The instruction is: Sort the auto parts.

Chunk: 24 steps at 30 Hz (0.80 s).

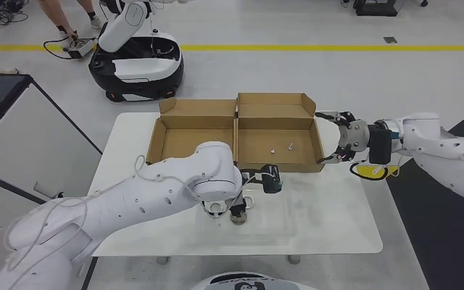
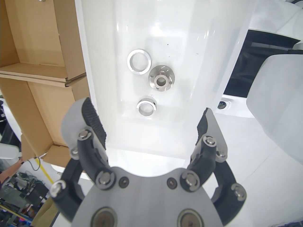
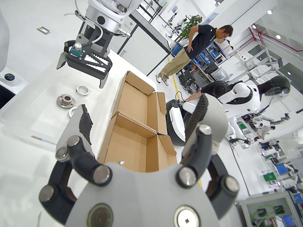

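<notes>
three metal parts, a large ring (image 2: 139, 61), a flanged hub (image 2: 161, 78) and a small collar (image 2: 146, 106), lie in the white tray (image 2: 165, 12) below the left hand (image 2: 147, 106), which hangs released and spread wide. the right hand (image 1: 325, 136), equally slack and empty, hovers at 3 o'clock of the cardboard boxes (image 1: 196, 141). the tray sits at their 6 o'clock on the counter (image 1: 333, 217).

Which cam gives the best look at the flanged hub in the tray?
Left wrist view: the flanged hub sits near centre, seen from above, unobstructed, beside two rings. Right wrist view shows it small, from the side. In the top view the left arm overlaps that area; too small to tell.
</notes>
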Motion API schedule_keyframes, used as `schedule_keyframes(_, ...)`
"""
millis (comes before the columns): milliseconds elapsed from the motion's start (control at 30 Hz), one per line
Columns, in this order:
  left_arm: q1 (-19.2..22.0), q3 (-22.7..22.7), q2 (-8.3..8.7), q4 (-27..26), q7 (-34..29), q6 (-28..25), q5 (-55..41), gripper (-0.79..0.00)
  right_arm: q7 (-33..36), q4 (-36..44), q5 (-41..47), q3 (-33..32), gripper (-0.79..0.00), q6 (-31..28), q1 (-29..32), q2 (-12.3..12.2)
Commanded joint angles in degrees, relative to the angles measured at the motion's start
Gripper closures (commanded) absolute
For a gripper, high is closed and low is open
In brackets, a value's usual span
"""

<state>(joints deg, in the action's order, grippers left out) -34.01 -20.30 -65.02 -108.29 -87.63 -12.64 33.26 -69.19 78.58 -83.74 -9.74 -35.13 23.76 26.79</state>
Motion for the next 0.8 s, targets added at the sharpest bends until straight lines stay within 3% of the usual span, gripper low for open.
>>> schedule_keyframes(0, 0.47, 0.66, -0.16, 0.61, -0.37, 1.71, -0.08, -0.785, 0.0, 0.0, 0.0, 0.0, -0.785, 0.0, 0.0, 0.0)
schedule_keyframes(367, 4.96, 7.45, -2.69, 4.45, -0.37, 7.02, -1.96, -0.785, 0.0, 0.0, 0.0, 0.0, -0.785, 0.0, 0.0, 0.0)
schedule_keyframes(767, 5.07, 10.56, -5.14, 7.62, -0.37, 8.71, -0.46, -0.785, 0.0, 0.0, 0.0, 0.0, -0.785, 0.0, 0.0, 0.0)
